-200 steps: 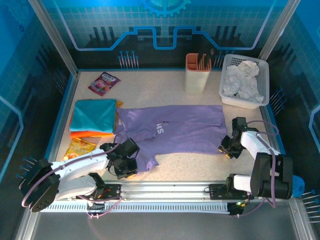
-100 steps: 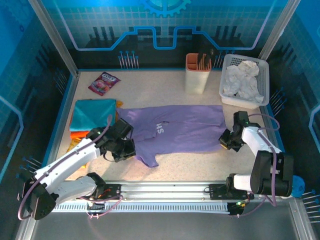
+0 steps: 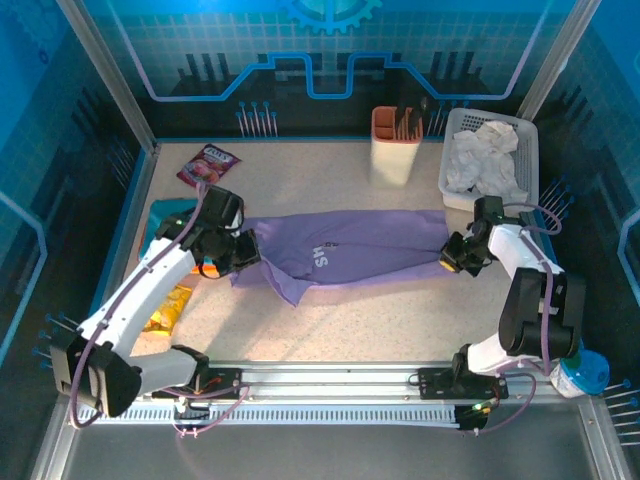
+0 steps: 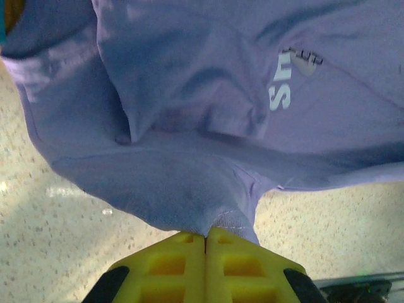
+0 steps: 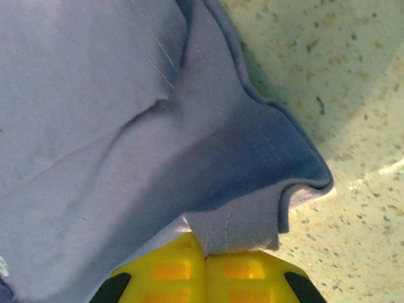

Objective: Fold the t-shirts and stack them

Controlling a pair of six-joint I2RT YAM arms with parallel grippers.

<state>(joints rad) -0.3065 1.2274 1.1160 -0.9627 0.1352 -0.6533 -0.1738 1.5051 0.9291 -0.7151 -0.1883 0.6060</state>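
Table (image 3: 400, 320): bare speckled top along the front edge, with room to lay a fold.
Lavender t-shirt (image 3: 360, 255): stretched left to right across the table's middle and pinched at both ends, probably so its near half can be carried over in one fold.
Teal t-shirt (image 3: 163, 222): folded by the left edge, likely the stack that will receive it.
Left gripper (image 4: 206, 237): clamped on the shirt's bunched left end.
Right gripper (image 5: 205, 249): clamped on the hem at the right end, so the cloth is taut.
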